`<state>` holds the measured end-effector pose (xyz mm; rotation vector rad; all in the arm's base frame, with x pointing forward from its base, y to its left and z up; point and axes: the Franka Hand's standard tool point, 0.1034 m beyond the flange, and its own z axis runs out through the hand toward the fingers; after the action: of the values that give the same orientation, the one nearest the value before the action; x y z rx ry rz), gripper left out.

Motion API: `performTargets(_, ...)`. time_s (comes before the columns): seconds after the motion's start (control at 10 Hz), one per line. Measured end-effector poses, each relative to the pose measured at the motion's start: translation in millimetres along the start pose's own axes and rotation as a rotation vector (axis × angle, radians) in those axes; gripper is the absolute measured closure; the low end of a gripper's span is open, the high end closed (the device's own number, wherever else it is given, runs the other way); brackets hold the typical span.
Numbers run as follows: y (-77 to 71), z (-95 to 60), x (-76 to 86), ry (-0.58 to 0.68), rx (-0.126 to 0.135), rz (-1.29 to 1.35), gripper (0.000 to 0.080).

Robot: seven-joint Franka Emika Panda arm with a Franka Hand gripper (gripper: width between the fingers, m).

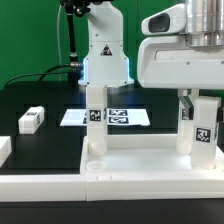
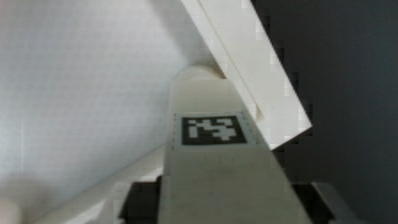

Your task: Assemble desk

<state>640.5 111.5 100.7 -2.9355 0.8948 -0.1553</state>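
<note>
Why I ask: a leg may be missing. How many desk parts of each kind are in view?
Desk top: 1
Legs: 4
Total: 5

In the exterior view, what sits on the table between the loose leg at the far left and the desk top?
The marker board: between the loose leg and the desk top, the exterior view shows it on the black table.

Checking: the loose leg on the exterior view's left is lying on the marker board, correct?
No. The loose leg lies on the black table, apart from the marker board and to the exterior view's left of it; the exterior view shows this.
</note>
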Motion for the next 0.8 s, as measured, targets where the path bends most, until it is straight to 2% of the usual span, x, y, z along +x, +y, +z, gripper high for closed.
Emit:
performTargets(0.2, 1.6, 0.4, 0.5, -0.003, -0.007, 0.269, 0.0508)
performTargets(0.5, 5.9, -1.3, 3.0, -0.058, 0.009, 0.730, 0.0508)
performTargets(0.6, 5.4, 0.4, 1.9, -0.077, 0.018, 0.876, 0.0508)
performTargets(0.8, 0.9, 0.9, -1.1, -0.079, 0.019, 1.087, 0.0508)
